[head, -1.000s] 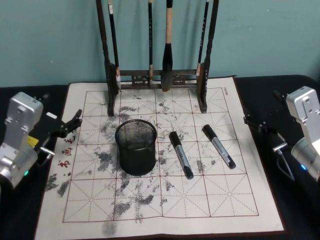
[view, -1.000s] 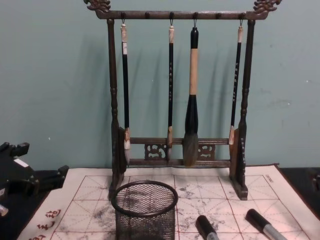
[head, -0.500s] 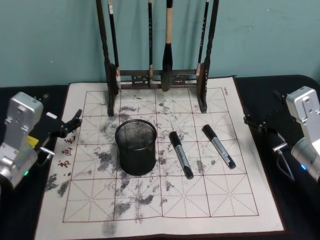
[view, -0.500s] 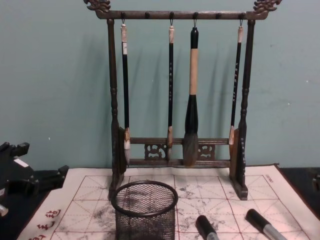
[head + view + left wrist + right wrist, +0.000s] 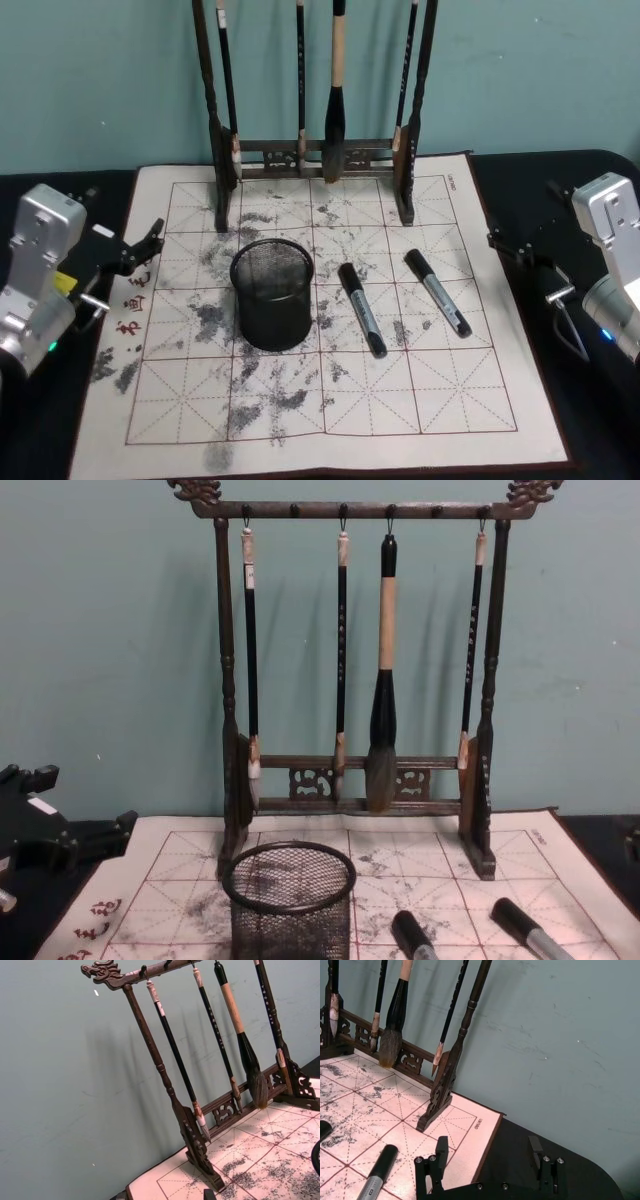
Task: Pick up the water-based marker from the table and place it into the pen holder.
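Ink-stained grid mat (image 5: 450, 400) covers the middle of the table. The tall brush rack (image 5: 310, 156) stands at its far edge, brushes (image 5: 338, 60) hanging from it. Left gripper (image 5: 138, 252) hovers at the mat's left edge, jaws spread, nothing between them. Right gripper (image 5: 487, 1147) sits just off the mat's right edge over the dark table, jaws wide apart too, and empty. Pen holder (image 5: 272, 295) stands upright mid-mat, left of centre. Just right of it lies the first marker (image 5: 361, 309), flat on the mat. The second marker (image 5: 437, 292) lies farther right, flat as well.
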